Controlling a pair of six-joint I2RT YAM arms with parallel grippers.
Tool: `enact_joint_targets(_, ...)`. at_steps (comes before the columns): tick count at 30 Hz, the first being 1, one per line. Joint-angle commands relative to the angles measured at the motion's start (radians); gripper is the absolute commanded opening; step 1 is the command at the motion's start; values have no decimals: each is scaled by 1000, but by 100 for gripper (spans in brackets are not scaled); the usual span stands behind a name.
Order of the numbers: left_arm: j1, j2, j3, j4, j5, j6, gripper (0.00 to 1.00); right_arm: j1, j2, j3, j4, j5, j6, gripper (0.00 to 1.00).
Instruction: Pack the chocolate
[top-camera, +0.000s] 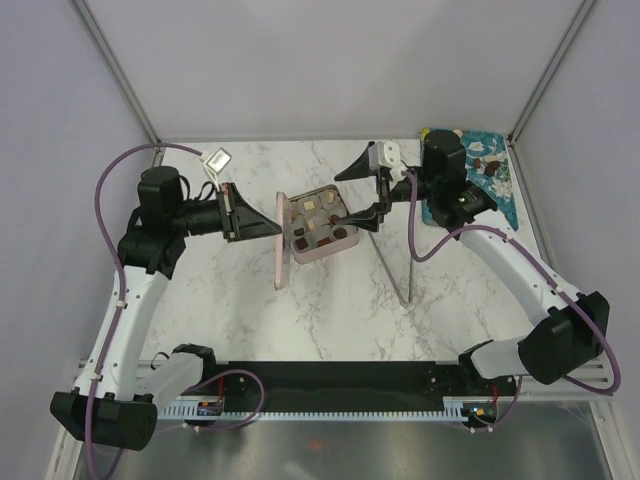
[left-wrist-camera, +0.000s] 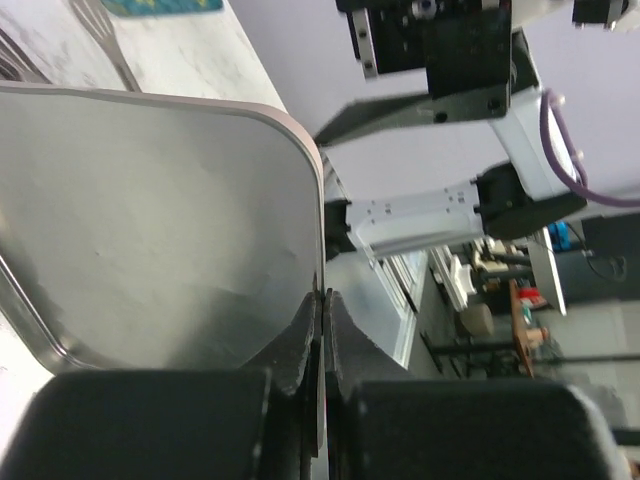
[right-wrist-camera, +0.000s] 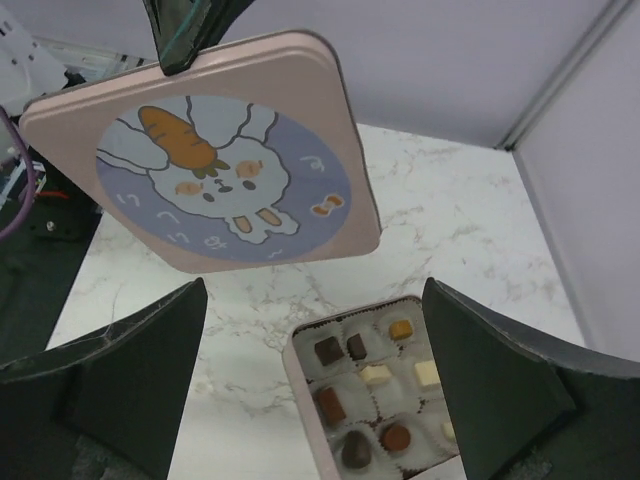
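Pinching lid (right-wrist-camera: 215, 160) edge, L gripper (left-wrist-camera: 322, 300) clamped tight, lid upright beside tin (right-wrist-camera: 300, 385). R gripper (top-camera: 358, 192) wide open, empty, by tin's other side. Chocolate (right-wrist-camera: 374, 374) inside tin.

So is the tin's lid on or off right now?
Off. The left hand pinches the bunny lid on edge, apart from the tin; its chocolates lie uncovered.

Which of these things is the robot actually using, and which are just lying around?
Part of the job:
- chocolates, sitting in the tin
- lid, pinched at its edge by the left fingers
- right fingers, open above the tin

Lying about:
- tongs, untouched
- blue cloth, far right, with a few brown pieces on it
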Motion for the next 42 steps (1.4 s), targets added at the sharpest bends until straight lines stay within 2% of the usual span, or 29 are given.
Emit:
enact_joint_targets(1, -27, -15, -19, 41, 168, 50, 2, -11, 63, 65, 12, -255, -245, 96)
enact_joint_targets(10, -87, -3, -59, 39, 227, 123, 2, -2, 212, 160, 19, -413, -234, 96)
enact_joint_targets(14, -117, 34, -68, 29, 240, 183, 2, 7, 290, 231, 83, -451, -115, 96)
enact_joint_targets(15, -119, 49, -67, 27, 250, 194, 2, 18, 304, 242, 132, -452, -5, 96)
enact_joint_targets(17, -122, 65, -56, 29, 269, 208, 2, 30, 323, 219, 382, -452, 164, 95)
enact_joint_targets(18, -124, 73, -48, 30, 281, 209, 2, 38, 321, 164, 509, -452, 353, 95)
enact_joint_targets(19, -127, 89, -38, 27, 290, 212, 2, 42, 326, 136, 765, -453, 472, 95)
enact_joint_targets(21, -127, 99, -13, 29, 293, 229, 2, 58, 338, 104, 971, -455, 670, 95)
enact_joint_targets(27, -127, 162, 38, 30, 358, 304, 2, 104, 375, 140, 941, -455, 724, 94)
enact_joint_targets(42, -113, 315, 170, -53, 370, 528, 2, 47, 432, 167, 935, -455, 916, 89)
